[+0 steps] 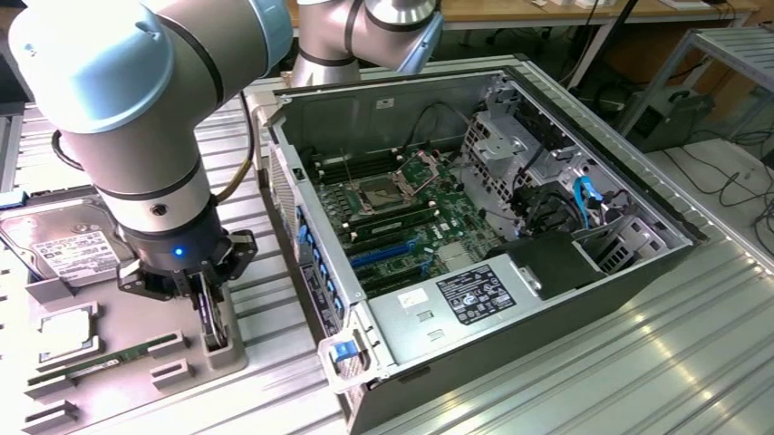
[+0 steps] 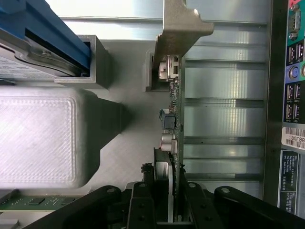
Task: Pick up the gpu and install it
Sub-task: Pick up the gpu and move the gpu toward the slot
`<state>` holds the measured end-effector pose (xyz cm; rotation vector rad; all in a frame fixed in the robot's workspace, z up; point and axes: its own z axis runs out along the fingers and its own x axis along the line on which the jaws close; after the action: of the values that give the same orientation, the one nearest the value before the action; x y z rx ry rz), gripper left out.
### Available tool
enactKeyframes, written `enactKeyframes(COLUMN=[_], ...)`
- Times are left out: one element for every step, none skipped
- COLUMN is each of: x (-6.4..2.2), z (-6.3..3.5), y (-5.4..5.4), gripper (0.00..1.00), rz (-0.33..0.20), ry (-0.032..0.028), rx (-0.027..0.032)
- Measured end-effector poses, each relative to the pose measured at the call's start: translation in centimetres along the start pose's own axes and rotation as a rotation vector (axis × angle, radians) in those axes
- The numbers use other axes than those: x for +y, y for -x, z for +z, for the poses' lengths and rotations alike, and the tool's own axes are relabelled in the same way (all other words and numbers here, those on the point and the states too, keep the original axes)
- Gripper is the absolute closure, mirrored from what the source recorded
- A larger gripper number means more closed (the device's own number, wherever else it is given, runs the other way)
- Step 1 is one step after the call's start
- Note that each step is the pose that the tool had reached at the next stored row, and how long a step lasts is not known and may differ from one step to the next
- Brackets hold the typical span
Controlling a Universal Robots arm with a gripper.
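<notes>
The jaws are clamped on the gpu (image 1: 217, 331), 1 finger on each flat face of the card. The gpu stands on edge in a slot of the grey holder (image 1: 133, 313), at 8 o'clock in the exterior view. From the wrist camera the card runs from the fingers (image 2: 143, 205) to its silvery bracket (image 2: 181, 28), which sits beside a grey post of the holder. The hard drive (image 1: 61, 249) lies at 9 o'clock and the green memory stick (image 1: 115, 355) at 8 o'clock. The open computer case (image 1: 362, 109) rests on the counter (image 1: 629, 362), spreading from centre to 3 o'clock, with blue slots (image 1: 381, 252) showing on its board.
</notes>
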<state>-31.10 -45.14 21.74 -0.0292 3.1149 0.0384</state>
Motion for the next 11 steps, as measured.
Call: enactKeyframes(x=[0.0,0.01,0.02,0.02,0.03,0.04,0.04,0.06,0.07,0.07,0.08], z=[-0.12,-0.47,-0.79,-1.04,-1.31,-1.6,-1.96,-2.38,-2.77,-3.14,-3.46], y=[0.0,0.0,0.0,0.0,0.0,0.0,0.1,0.1,0.1,0.1,0.1], gripper=[0.72,0.72,0.72,0.72,0.72,0.72,0.72,0.72,0.72,0.72,0.72], rz=[0.0,0.0,0.0,0.0,0.0,0.0,0.0,0.0,0.0,0.0,0.0], ry=[0.0007,0.0005,0.0004,0.0005,0.0005,0.0005,0.0004,0.0006,0.0007,0.0009,0.001], rx=[-0.0003,0.0,0.0001,0.0,0.0,0.0001,0.0001,0.0,0.0001,0.0001,0.0])
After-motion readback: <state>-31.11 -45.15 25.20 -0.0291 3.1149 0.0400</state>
